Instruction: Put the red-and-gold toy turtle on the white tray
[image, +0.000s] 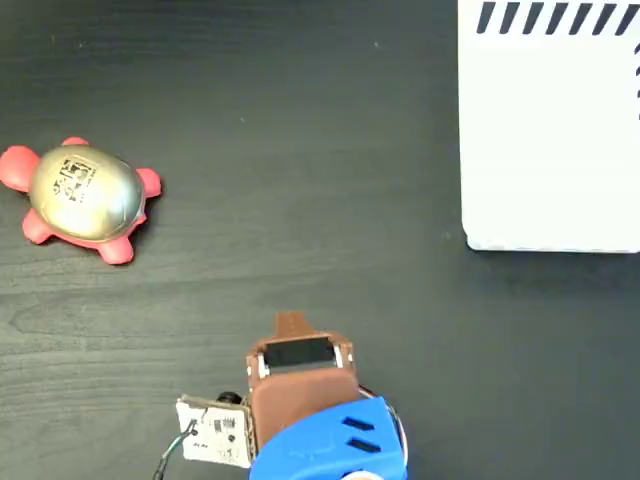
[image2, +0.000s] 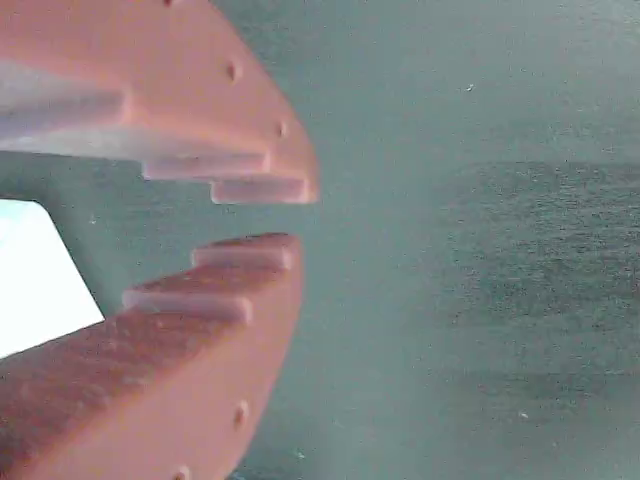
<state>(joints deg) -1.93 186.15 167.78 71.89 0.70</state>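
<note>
Dark wood-grain counter (image: 300, 150). Red-and-gold toy turtle (image: 82, 198) sits far left in the fixed view; white tray (image: 550, 150) top right, cut off by the frame edge, well apart. Tool (image2: 268, 215) tips slightly apart, gripping nothing (fixed view hides them beneath the arm).

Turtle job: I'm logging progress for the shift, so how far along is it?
Nothing looks done yet. The red-and-gold toy turtle sits on the dark table at the fixed view's left, far from the white tray at upper right. The gripper holds nothing, jaws slightly parted. Reaching, grasping, carrying and placing all remain.
</note>
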